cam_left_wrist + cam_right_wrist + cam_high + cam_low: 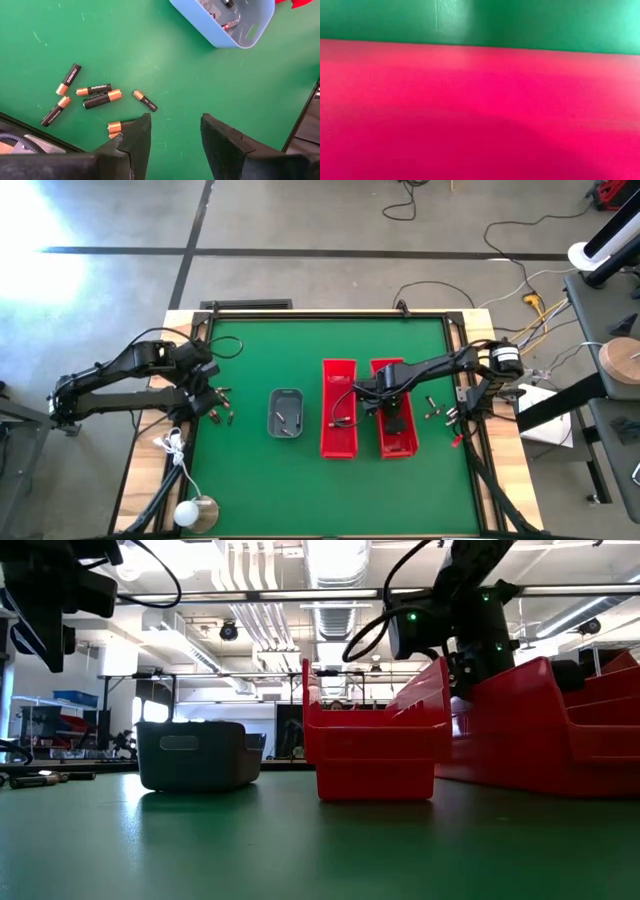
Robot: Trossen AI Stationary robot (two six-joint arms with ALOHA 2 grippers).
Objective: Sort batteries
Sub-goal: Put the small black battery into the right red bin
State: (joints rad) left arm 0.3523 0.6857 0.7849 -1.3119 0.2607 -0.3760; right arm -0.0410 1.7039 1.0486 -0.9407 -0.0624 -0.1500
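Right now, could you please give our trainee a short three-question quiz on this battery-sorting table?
1. True or false: the left end effector is open above the green mat, holding nothing.
2. Which container does the right end effector hang over? A) the grey tray B) the red bin nearer the tray C) the red bin farther from the tray
3. Fill in: the loose batteries beside the left end effector have black bodies and ____ ends.

Key: 1 true; 2 C; 3 copper.
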